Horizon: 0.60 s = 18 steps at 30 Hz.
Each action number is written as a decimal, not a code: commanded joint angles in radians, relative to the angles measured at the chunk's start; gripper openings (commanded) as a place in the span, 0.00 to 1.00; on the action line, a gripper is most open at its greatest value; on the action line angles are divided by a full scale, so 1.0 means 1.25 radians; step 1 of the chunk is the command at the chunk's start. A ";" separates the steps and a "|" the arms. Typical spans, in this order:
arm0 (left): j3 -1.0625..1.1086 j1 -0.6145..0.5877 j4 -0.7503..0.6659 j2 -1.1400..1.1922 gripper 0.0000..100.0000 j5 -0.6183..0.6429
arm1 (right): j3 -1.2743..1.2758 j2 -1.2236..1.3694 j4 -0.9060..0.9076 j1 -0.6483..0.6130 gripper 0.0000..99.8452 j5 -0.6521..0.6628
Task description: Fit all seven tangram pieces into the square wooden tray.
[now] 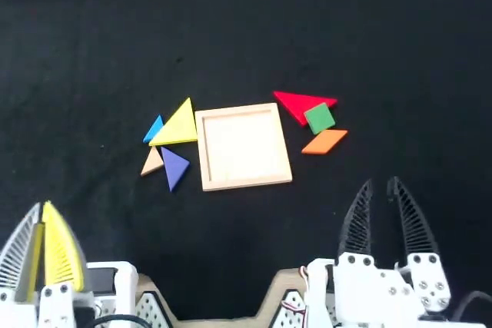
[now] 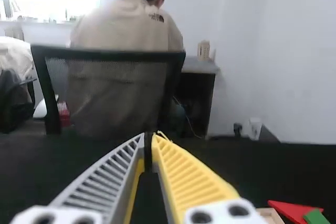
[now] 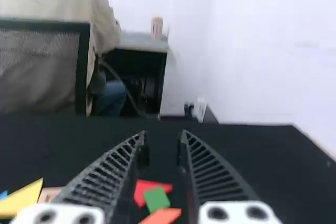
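The square wooden tray (image 1: 244, 147) is sitting mid-tabletop (image 1: 246, 36) with nothing in it, so the task is not yet started. All seven pieces are lying outside it.

Touching or just beside its left edge are lying the yellow triangle (image 1: 178, 127), the light blue triangle (image 1: 154, 129), the tan triangle (image 1: 151, 162) and the dark blue triangle (image 1: 174, 165). Off its far right corner the red triangle (image 1: 298, 102), green square (image 1: 320, 118) and orange parallelogram (image 1: 324, 141) are clustering together.

The left arm (image 1: 48, 255) is resting at the near left edge, jaws pressed together and empty. The right arm (image 1: 382, 278) is resting near right, jaws slightly parted around nothing.
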 commanded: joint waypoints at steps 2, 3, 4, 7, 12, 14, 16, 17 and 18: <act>-0.020 0.001 0.050 0.002 0.03 -0.011 | -0.061 -0.052 0.063 0.009 0.10 -0.001; -0.030 0.001 0.050 0.002 0.03 -0.011 | -0.063 -0.052 0.042 0.009 0.10 -0.001; -0.040 0.001 0.050 0.002 0.03 -0.010 | -0.063 -0.052 0.017 0.010 0.10 -0.001; -0.045 0.001 0.012 0.004 0.03 -0.005 | -0.064 -0.052 -0.058 0.010 0.10 -0.001; -0.002 0.001 -0.042 0.005 0.03 -0.004 | -0.063 -0.052 -0.069 0.010 0.10 -0.001; 0.014 0.001 -0.053 0.007 0.03 -0.004 | -0.066 -0.052 -0.076 0.011 0.10 0.000; 0.037 0.008 -0.093 0.010 0.03 -0.004 | -0.062 -0.052 -0.125 0.011 0.10 0.000; 0.048 0.009 -0.110 0.017 0.03 -0.005 | -0.058 -0.051 -0.156 0.012 0.10 0.000; 0.058 0.009 -0.123 0.034 0.03 -0.007 | -0.057 -0.051 -0.193 0.012 0.10 0.000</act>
